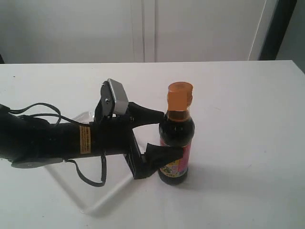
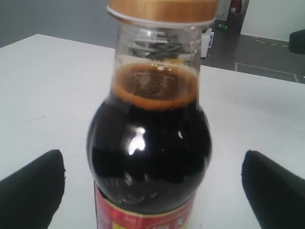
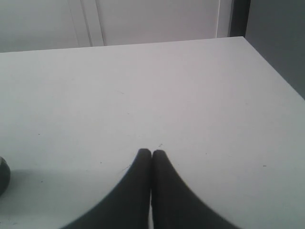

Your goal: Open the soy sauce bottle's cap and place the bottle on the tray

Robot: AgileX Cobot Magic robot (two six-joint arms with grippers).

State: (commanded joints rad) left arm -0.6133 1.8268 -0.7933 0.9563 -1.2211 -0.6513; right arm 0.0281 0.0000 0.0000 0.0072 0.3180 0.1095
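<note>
left gripper (image 1: 164, 136) spread around soy sauce bottle (image 1: 176, 143) | right gripper (image 3: 151, 157) closed, empty | table (image 1: 248, 119) bare rightward

The left arm reaches in from the left edge of the exterior view, its left gripper (image 1: 166, 135) spread wide with fingers level, while the right gripper (image 3: 151, 153) sits low at centre with its fingertips pressed together.
</note>
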